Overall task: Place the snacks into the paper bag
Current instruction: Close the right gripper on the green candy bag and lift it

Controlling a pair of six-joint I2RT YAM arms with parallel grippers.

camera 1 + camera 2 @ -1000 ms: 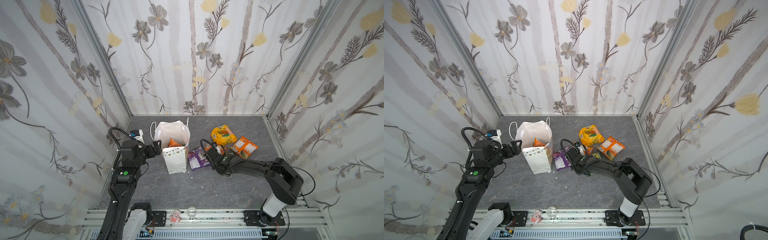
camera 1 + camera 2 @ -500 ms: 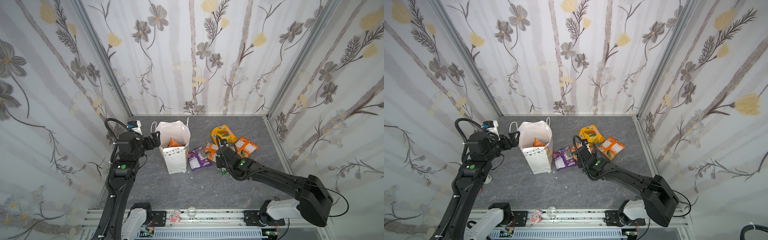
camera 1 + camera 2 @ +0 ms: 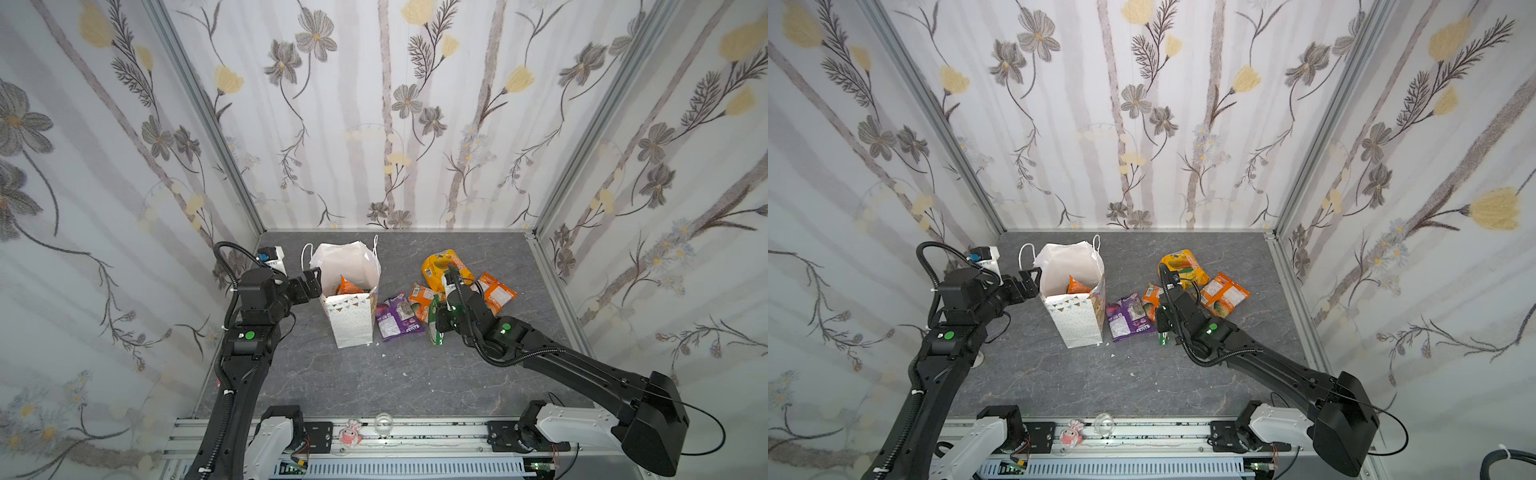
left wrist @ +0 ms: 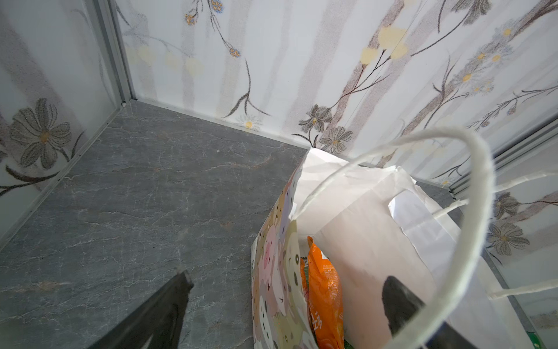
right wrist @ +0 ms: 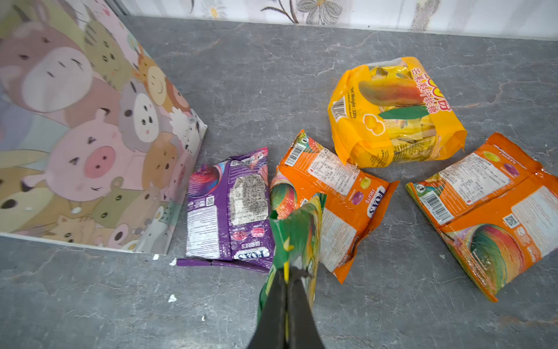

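Right arm has risen and is now well above the surface (image 3: 374,374) vs a sec ago; left arm has edged up by the bag rim. Right tool (image 5: 287,272) is clamped shut on the near edge of the green packet (image 5: 297,229). Packet is held on edge over the purple packet (image 5: 229,205) and nearest orange packet (image 5: 332,193), just right of the paper bag (image 3: 353,320); can't tell if it's fully clear of them. Long axis runs in line w/ the fingers, free end pointing toward the back wall. Left tool (image 4: 287,281) is spread open, beside the bag's left rim, both fingers outside. One orange pack (image 3: 347,286) is already in the bag; yellow pack (image 5: 392,114) is out on the surface.

Risks:
- Thin edge pinch on crinkly film could slip mid-carry.
- Packet may catch the rim or cord handle (image 4: 477,211) and tip the light bag, esp. since nothing pinches the bag.
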